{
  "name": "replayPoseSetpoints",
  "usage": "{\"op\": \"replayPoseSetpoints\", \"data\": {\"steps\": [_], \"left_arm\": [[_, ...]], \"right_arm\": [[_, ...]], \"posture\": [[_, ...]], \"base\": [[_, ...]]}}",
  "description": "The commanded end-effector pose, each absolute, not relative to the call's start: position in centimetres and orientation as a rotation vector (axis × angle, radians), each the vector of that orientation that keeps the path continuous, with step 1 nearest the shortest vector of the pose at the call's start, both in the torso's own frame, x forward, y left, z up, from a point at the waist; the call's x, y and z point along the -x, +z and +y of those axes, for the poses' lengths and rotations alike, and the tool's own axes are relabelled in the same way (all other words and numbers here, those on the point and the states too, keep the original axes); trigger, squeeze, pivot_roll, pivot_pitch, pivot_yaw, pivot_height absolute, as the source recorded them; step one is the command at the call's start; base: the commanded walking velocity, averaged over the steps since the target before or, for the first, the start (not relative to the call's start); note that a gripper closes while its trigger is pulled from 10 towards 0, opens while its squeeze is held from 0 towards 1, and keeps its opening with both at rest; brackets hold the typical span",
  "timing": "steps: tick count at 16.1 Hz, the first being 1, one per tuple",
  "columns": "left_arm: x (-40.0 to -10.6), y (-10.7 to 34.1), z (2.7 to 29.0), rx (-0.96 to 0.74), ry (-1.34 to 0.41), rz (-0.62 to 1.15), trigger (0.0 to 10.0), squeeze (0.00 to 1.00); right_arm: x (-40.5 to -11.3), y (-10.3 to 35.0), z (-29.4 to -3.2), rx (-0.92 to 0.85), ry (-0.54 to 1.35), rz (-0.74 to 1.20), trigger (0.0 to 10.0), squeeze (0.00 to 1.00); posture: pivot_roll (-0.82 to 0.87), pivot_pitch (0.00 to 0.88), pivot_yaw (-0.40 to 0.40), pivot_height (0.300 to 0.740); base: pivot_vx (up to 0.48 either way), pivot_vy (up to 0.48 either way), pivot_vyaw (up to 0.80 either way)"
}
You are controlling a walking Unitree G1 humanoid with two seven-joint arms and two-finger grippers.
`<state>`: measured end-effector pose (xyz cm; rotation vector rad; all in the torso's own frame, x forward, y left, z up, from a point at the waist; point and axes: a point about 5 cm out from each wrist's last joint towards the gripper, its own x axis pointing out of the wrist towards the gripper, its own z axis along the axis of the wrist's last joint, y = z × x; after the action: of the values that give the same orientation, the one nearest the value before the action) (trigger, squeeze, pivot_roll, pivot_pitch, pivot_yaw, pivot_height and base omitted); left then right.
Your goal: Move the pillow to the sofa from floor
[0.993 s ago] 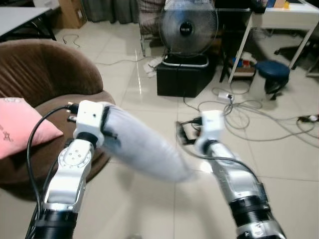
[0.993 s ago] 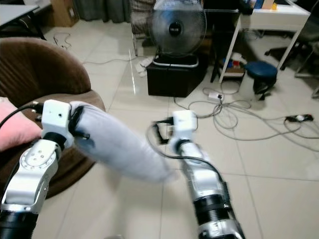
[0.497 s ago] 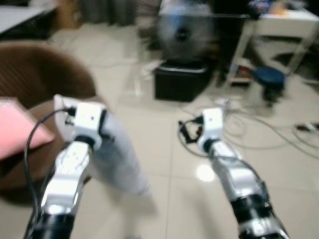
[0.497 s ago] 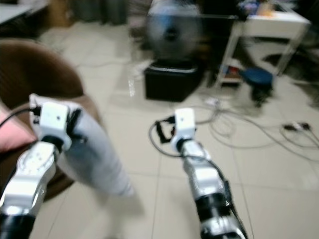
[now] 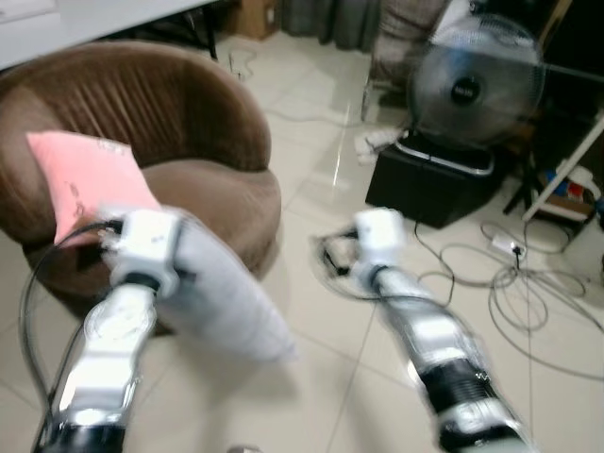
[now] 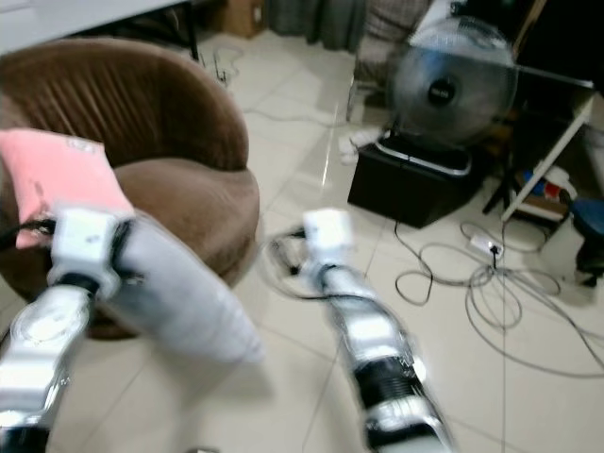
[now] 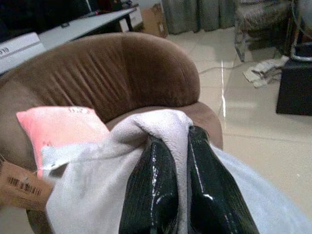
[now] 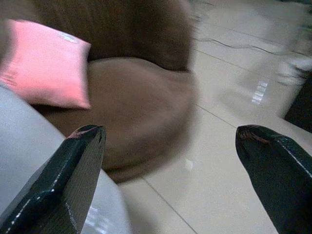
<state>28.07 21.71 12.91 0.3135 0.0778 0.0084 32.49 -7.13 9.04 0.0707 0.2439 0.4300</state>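
- While both arms look smeared by motion blur in the left eye view, the grey pillow (image 5: 212, 302) can be seen hanging from the left gripper (image 5: 142, 247) above the tiled floor (image 5: 311, 377), just in front of the round brown sofa chair (image 5: 179, 142). The fingers themselves are hidden behind the wrist block.
- On the seat of the sofa chair a pink cushion (image 5: 90, 179) leans against the backrest.
- Behind, a fan (image 5: 481, 85) stands on a black box (image 5: 429, 184), and cables (image 5: 528, 293) lie on the floor.
- In the right eye view, the right gripper (image 6: 293, 255) is held out over the floor, near the sofa chair, and its shape is too blurred to read.
- In the left wrist view, the two black fingers (image 7: 156, 195) are pressed together on a fold of the grey pillow; a cardboard tag (image 7: 19, 185) with a barcode is cut off at the edge.
- In the right wrist view, the fingers (image 8: 63, 185) stand wide apart and hold nothing; the pillow's grey cloth lies beside one of them.
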Motion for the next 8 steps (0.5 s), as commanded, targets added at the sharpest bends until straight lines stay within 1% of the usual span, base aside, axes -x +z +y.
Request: {"op": "replayPoseSetpoints", "data": {"steps": [1, 3, 8], "left_arm": [[-28.71, 15.10, 20.02, -0.328, -0.044, -0.035, 10.0, 0.00], [-29.17, 15.15, 19.51, -0.336, -0.058, -0.036, 10.0, 0.00], [-29.51, 15.68, 19.44, -0.354, -0.064, -0.052, 10.0, 0.00]], "right_arm": [[-32.54, 8.50, -9.11, -0.064, 0.376, 0.251, 10.0, 0.00], [-32.50, 8.24, -9.09, -0.070, 0.377, 0.254, 10.0, 0.00], [-32.61, 8.39, -8.83, -0.085, 0.381, 0.250, 10.0, 0.00]], "posture": [[0.25, 0.000, -0.036, 0.740], [0.25, 0.000, -0.031, 0.740], [0.25, 0.000, -0.034, 0.740]], "base": [[0.442, 0.000, 0.00], [0.456, 0.000, 0.00], [0.466, 0.000, 0.00]]}}
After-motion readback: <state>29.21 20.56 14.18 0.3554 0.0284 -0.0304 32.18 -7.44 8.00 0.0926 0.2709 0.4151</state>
